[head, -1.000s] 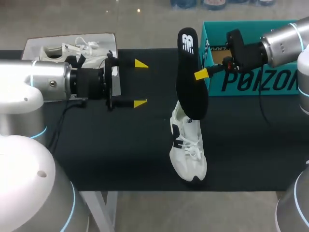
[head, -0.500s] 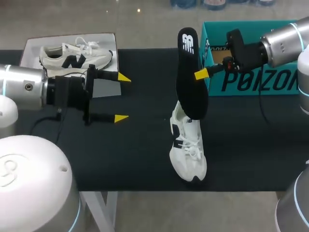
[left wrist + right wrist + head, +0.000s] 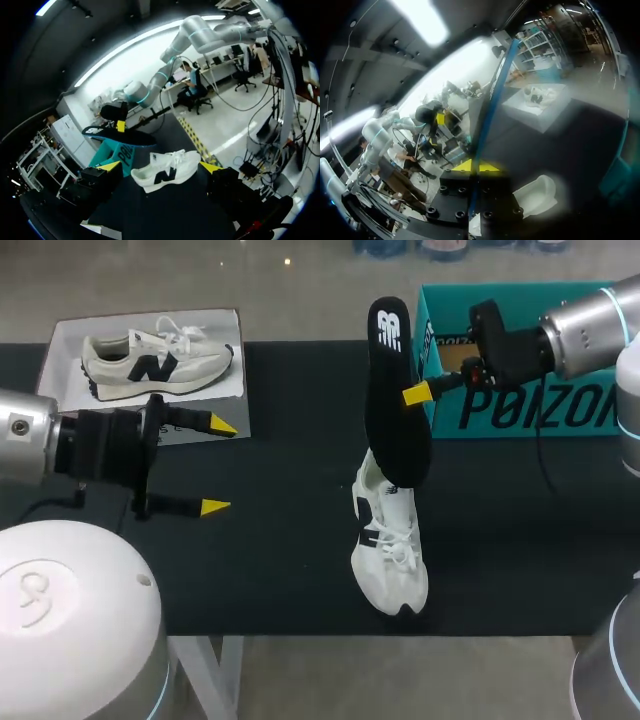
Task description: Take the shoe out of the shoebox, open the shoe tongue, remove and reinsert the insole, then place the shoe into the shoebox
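Insole step: the right end effector (image 3: 415, 395) grips the black insole (image 3: 393, 430) above the shoe (image 3: 390, 555); the left end effector (image 3: 217, 466) hangs open. Next, likely, sliding it back inside.

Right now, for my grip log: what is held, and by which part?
Right gripper pinches the black insole by its side edge, upper half. Left gripper open, empty.

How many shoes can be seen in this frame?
2. The centre shoe lies on the black table, below the raised insole. The second shoe sits on a white box at the far left. The shoebox may hide more.
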Robot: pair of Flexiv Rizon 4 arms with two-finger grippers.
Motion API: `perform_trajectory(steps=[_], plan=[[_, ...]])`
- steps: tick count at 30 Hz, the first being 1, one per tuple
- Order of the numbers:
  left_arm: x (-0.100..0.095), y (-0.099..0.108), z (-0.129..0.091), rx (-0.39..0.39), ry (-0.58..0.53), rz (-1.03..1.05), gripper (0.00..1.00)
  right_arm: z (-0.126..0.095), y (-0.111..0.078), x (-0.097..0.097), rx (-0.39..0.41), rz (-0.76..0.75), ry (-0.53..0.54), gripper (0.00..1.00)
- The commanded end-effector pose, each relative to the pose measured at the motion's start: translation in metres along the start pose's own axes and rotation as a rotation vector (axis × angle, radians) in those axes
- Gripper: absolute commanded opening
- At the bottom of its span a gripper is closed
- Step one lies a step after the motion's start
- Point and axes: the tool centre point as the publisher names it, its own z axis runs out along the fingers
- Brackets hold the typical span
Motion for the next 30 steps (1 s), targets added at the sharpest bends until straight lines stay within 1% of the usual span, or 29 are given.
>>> perform_trajectory(steps=[1,5,8,9,23,27,30], plan=[[-0.001,0.015,-0.003,0.027,0.001,-0.005,1.0,0.001,0.001,0.0,0.004,0.001,-0.001,0.0],[-0.006,0.031,0.001,0.033,0.022,-0.033,1.0,0.001,0.001,0.0,0.004,0.001,-0.001,0.0],[-0.008,0.038,0.004,0.0,0.057,-0.056,1.0,0.001,0.001,0.0,0.004,0.001,-0.001,0.0],[-0.01,0.038,0.004,-0.002,0.051,-0.056,1.0,0.001,0.001,0.0,0.004,0.001,-0.001,0.0],[-0.01,0.038,0.004,-0.002,0.051,-0.056,1.0,0.001,0.001,0.0,0.004,0.001,-0.001,0.0],[-0.01,0.038,0.004,-0.002,0.051,-0.056,1.0,-0.002,0.006,-0.02,0.056,0.027,-0.031,0.0],[-0.01,0.038,0.004,-0.002,0.051,-0.056,1.0,-0.007,0.009,-0.04,0.05,0.038,-0.04,0.0]])
